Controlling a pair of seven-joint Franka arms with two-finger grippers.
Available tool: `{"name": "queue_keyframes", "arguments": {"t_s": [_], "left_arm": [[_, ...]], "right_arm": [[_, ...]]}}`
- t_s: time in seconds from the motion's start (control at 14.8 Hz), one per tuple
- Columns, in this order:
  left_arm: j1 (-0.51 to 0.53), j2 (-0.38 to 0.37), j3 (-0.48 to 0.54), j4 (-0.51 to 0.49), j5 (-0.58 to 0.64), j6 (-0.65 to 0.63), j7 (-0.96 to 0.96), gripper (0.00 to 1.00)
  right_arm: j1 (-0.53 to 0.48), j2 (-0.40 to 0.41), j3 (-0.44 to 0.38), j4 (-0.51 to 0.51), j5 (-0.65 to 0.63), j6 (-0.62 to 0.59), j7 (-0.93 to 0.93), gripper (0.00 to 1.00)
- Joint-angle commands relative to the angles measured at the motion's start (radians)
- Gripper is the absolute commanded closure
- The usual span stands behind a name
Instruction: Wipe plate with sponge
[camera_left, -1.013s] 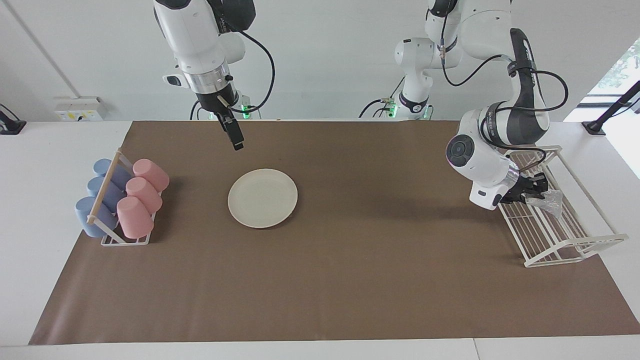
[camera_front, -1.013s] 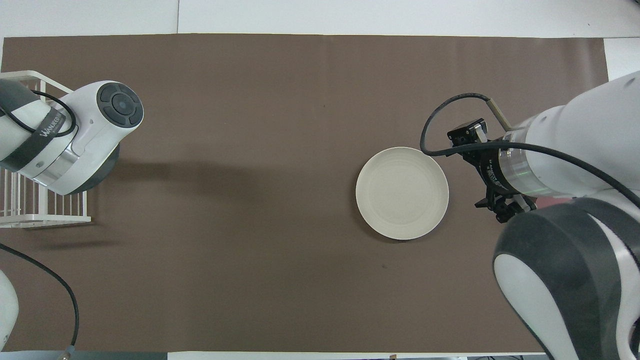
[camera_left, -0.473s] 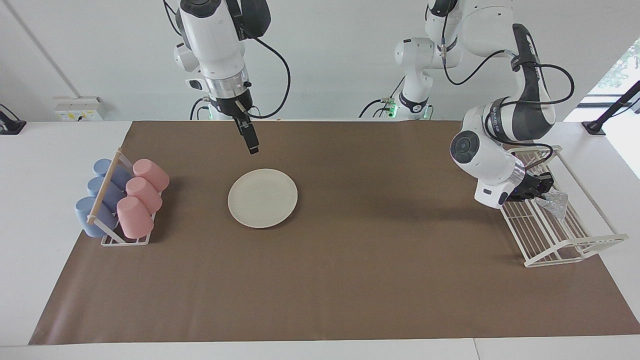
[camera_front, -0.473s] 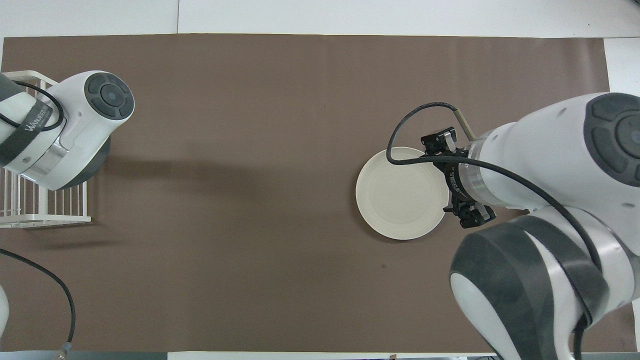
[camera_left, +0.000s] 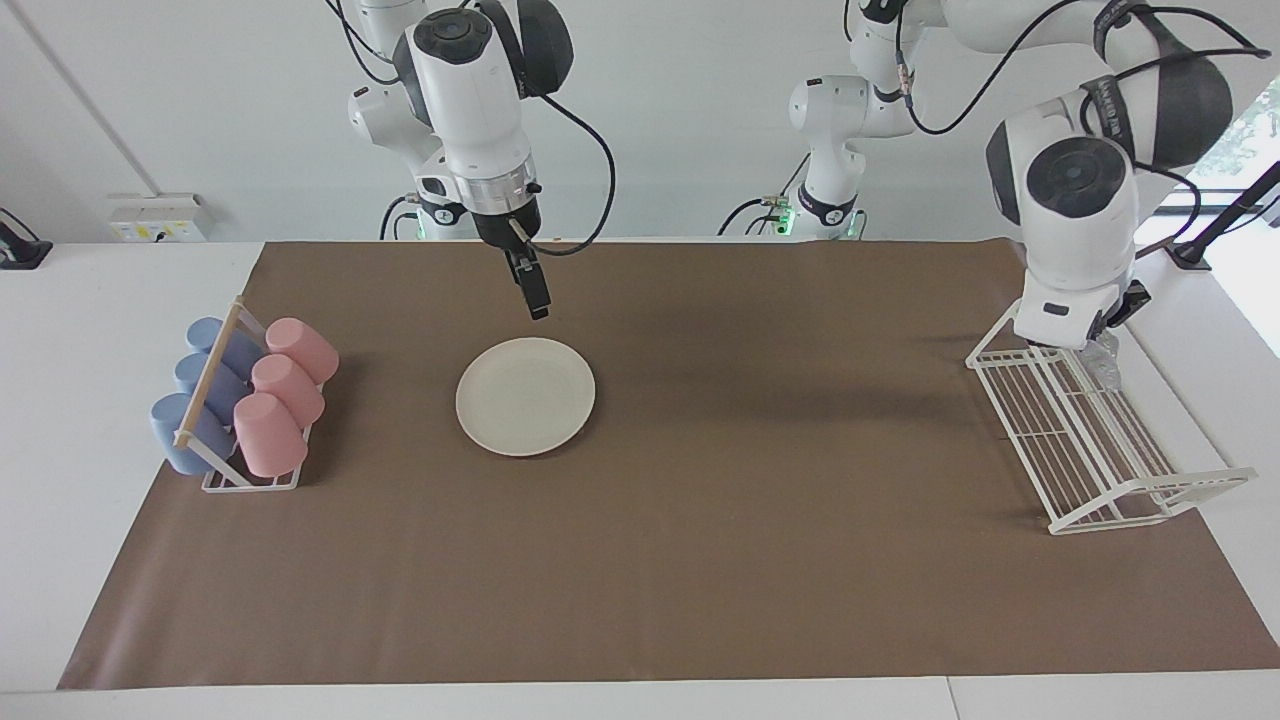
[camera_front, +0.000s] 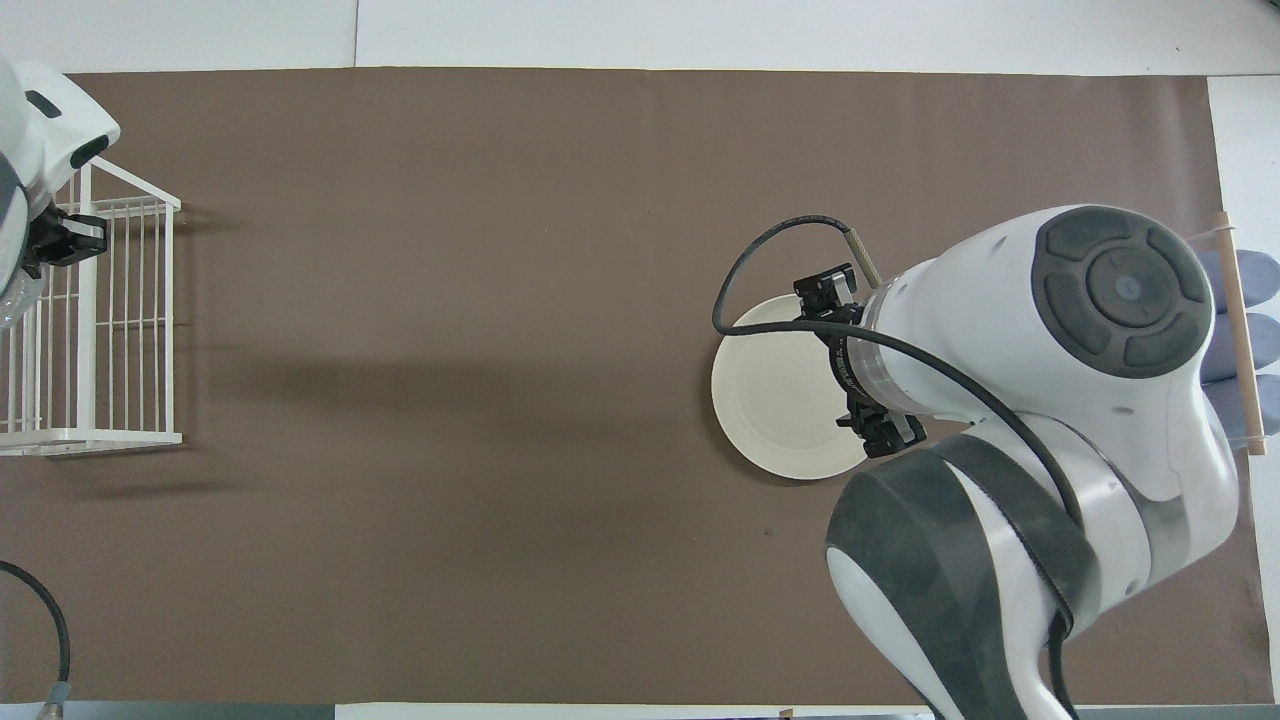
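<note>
Left gripper (camera_left: 1100, 345): mostly hidden under its wrist, clenched on sponge (camera_left: 1107, 362), over the rack (camera_left: 1090, 440) at the left arm's table end; sponge only partly seen. Right gripper (camera_left: 538, 305): released, hanging over plate (camera_left: 525, 396). In overhead view the right arm covers part of the plate. Open mat between plate and rack. No legible writing

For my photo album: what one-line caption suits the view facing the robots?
Left gripper lifts the sponge above the wire rack; right gripper hovers open near the plate.
</note>
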Motion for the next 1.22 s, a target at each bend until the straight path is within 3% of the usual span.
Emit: {"name": "queue_keyframes", "arguments": {"t_s": [0.0,0.27,0.47,0.61,0.95,1.15], "left_arm": [[0.067,-0.002,-0.002,0.069,-0.278,-0.084,0.018,1.0],[0.176,-0.033,0.001,0.063,-0.686,-0.098,0.013,1.0],[0.204,-0.068,0.0,-0.006,-0.901,-0.096,-0.014,1.0],[0.214,-0.119,0.0,-0.108,-1.049,-0.054,-0.04,1.0],[0.208,-0.303,-0.003,-0.507,-1.458,0.122,0.016,1.0],[0.181,-0.309,-0.006,-0.618,-1.612,0.122,0.107,1.0]], "right_arm": [[0.02,0.021,0.003,-0.004,0.008,0.036,0.04,0.0],[0.069,0.033,0.001,-0.012,0.013,0.047,0.094,0.0],[0.073,0.033,0.001,-0.018,0.014,0.044,0.097,0.0],[0.079,0.034,0.003,-0.017,0.016,0.049,0.105,0.0],[0.125,0.056,0.003,-0.015,0.014,0.108,0.283,0.0],[0.126,0.062,0.001,-0.01,0.013,0.136,0.304,0.0]]}}
